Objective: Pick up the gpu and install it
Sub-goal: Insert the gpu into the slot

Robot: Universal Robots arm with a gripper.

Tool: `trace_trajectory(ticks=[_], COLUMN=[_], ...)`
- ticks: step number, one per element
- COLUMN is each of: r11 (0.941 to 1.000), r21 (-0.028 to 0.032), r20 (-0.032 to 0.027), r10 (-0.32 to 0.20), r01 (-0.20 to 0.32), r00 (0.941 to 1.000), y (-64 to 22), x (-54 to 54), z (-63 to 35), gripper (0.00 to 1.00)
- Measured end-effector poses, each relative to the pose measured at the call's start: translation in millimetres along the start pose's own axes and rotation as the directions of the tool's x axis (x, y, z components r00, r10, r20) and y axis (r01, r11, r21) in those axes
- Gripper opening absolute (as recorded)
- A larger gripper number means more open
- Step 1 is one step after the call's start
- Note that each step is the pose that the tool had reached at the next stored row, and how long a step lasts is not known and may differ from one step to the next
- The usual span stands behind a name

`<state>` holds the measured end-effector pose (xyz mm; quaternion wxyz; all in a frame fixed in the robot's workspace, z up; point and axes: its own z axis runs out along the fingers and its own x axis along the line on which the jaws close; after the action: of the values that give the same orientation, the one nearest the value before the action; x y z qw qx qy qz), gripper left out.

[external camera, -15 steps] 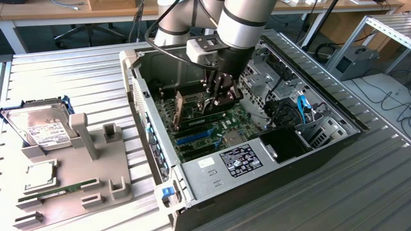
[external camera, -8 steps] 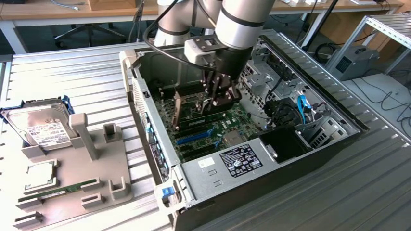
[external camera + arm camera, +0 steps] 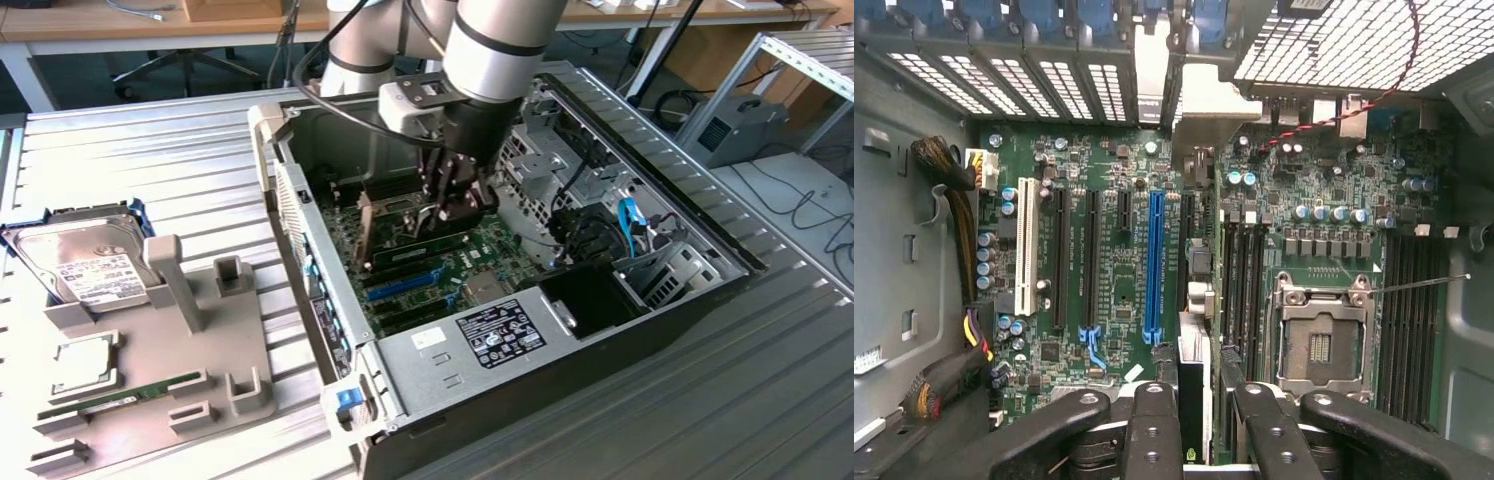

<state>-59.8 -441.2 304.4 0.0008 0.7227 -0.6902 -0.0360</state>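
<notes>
Gripper (image 3: 451,205) is down inside the open PC case (image 3: 694,235), fingers closed on the gpu (image 3: 424,243). The card is held on edge, long side parallel to the motherboard (image 3: 461,265) slots, its bottom edge right at the board below the fingertips. The edge-on hold makes sense: it points the connector edge straight down into a slot.

In the wrist view the dark card (image 3: 1191,400) sits between the black fingers (image 3: 1152,420), directly in line with the slot just beside the blue PCIe slot (image 3: 1152,265). The silver bracket (image 3: 1152,75) ahead of the gripper lines up with the rear slot openings of the case. Can't tell whether the card is fully seated or just resting on the slot.

The case lies on its side on the tabletop (image 3: 160,150), so the board faces up for a vertical approach.

Well away from the gripper, outside the case, a grey parts fixture (image 3: 160,385) carries the hard drive (image 3: 83,265), a CPU (image 3: 83,362) and a green memory stick (image 3: 120,395). Empty CPU socket (image 3: 1319,335) just beside the gripper.
</notes>
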Motion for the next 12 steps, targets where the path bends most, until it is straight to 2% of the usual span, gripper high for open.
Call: trace_trajectory(ticks=[12], r11=[1.0000], r21=[0.0000], r20=[0.0000], r10=[0.000], r01=[0.000], r00=[1.0000], y=[6.9], x=[-0.3], z=[0.4], gripper=[0.26])
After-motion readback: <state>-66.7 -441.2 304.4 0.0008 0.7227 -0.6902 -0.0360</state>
